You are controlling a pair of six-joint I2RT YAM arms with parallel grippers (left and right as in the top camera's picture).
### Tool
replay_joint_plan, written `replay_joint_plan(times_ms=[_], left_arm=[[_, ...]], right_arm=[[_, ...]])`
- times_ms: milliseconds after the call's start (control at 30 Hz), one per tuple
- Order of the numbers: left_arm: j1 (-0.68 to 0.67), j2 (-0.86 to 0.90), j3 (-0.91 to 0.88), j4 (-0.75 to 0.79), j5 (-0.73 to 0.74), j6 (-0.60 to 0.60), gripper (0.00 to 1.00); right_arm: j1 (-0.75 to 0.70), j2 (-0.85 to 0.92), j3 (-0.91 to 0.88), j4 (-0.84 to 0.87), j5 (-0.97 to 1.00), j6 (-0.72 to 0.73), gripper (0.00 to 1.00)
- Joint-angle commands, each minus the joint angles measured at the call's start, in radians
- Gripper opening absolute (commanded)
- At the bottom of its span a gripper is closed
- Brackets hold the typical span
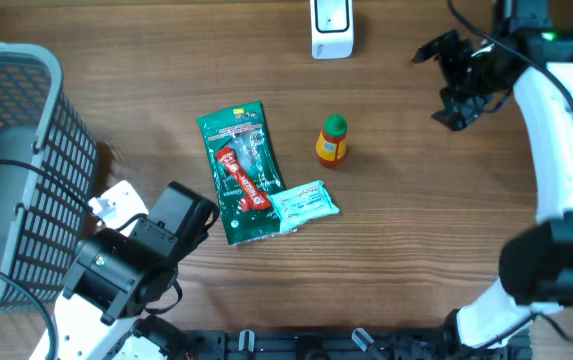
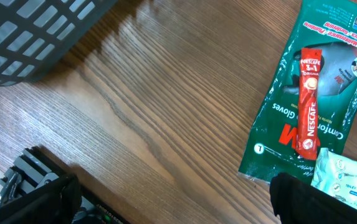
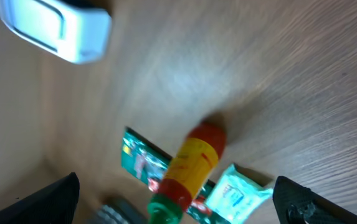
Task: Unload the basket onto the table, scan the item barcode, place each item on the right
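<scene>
Small yellow bottle with green cap and red band (image 1: 332, 141) on wooden table (image 1: 416, 220), just right of green plastic glove packet (image 1: 224, 135), not touching it. White boxy scanner (image 1: 331, 28) beyond packet, at far edge. Right gripper (image 1: 441, 85) well right of packet, fingers spread wide, empty. Left gripper (image 2: 178, 202) near packet's near-left corner, spread wide, empty. Red coffee sachet (image 1: 243, 178) lies atop packet.

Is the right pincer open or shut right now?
Open. The right pincer has its fingers spread to opposite lower corners of the right wrist view, gripping nothing.
</scene>
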Motion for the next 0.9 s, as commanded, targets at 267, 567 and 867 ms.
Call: replay_joint_plan(times_ms=[267,567,867], left_arm=[[0.001,-0.004,0.004,-0.001,-0.01,0.001,1.0],[0.001,-0.004,0.004,-0.001,-0.01,0.001,1.0],[0.001,-0.004,0.004,-0.001,-0.01,0.001,1.0]], right_arm=[[0.053,0.449,-0.003,-0.042,-0.547,-0.185,0.96],[0.14,0.492,-0.007,-0.026,-0.533,-0.214,1.0],[0.218,0.543,-0.007,0.001,-0.553,-0.233,0.87]])
